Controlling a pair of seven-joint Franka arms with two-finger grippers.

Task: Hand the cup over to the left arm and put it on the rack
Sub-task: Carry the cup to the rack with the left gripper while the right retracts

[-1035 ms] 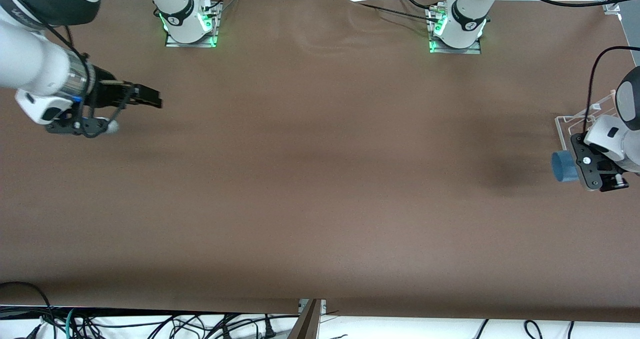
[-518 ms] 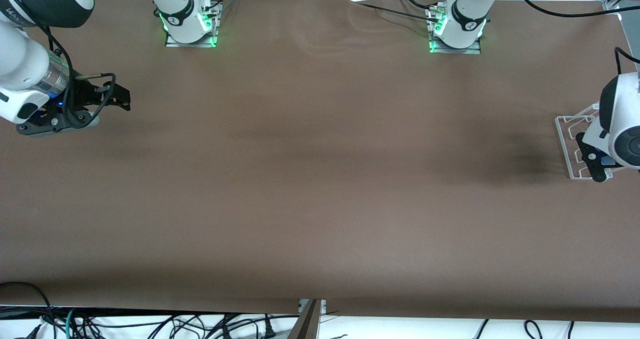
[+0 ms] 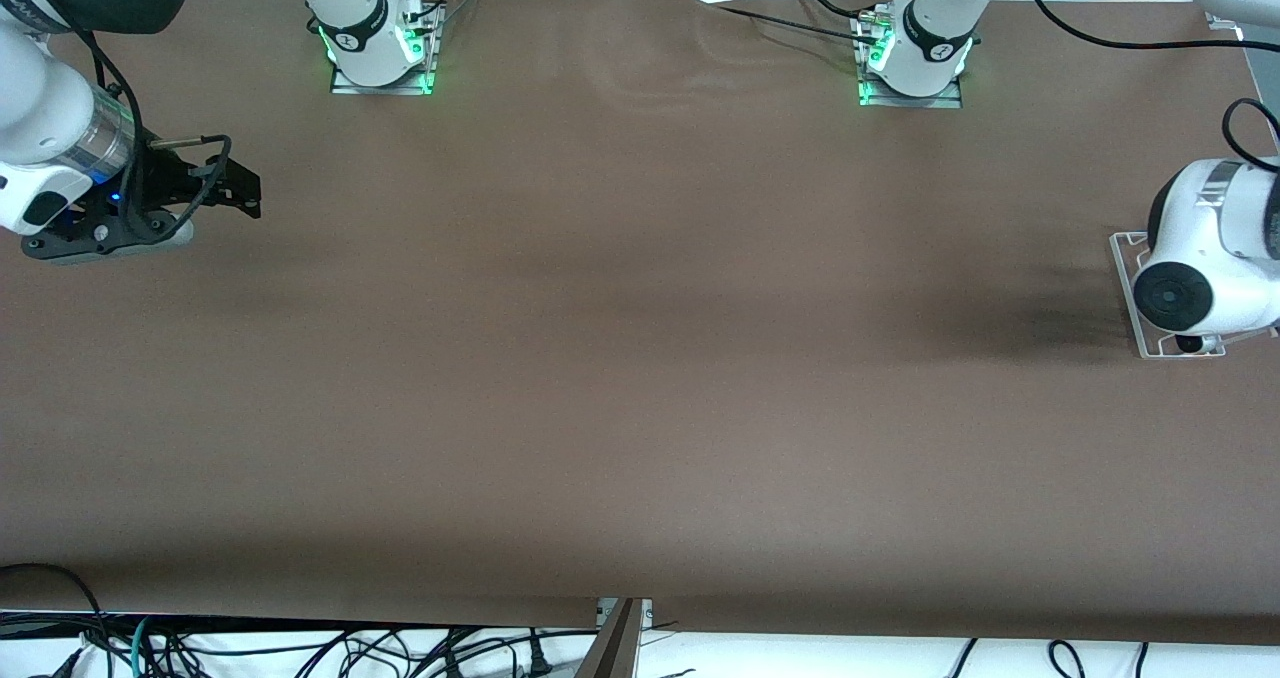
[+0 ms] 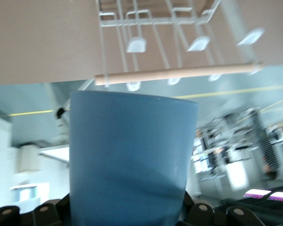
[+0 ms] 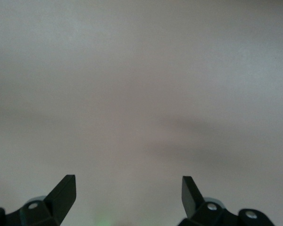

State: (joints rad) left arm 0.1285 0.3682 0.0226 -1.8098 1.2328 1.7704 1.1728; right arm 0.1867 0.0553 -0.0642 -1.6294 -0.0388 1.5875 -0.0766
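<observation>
The light-blue cup (image 4: 132, 155) fills the left wrist view, clamped between the jaws of my left gripper (image 4: 129, 214). It hangs just over the clear rack (image 4: 155, 19), close to its wooden dowel rail (image 4: 179, 74). In the front view the left arm's white wrist block (image 3: 1205, 278) covers the cup, the gripper and most of the rack (image 3: 1160, 351). My right gripper (image 3: 245, 193) is open and empty over bare table at the right arm's end; its fingers (image 5: 66, 193) stand wide apart.
The brown table (image 3: 640, 358) stretches between the two arms. The arm bases (image 3: 380, 48) (image 3: 915, 53) stand along its edge farthest from the front camera. A black cable (image 3: 1100, 38) runs to the left arm above the rack.
The left arm carried the cup from beside the rack to over it and turned its wrist, hiding the cup in the front view. The right gripper drew back toward its end of the table.
</observation>
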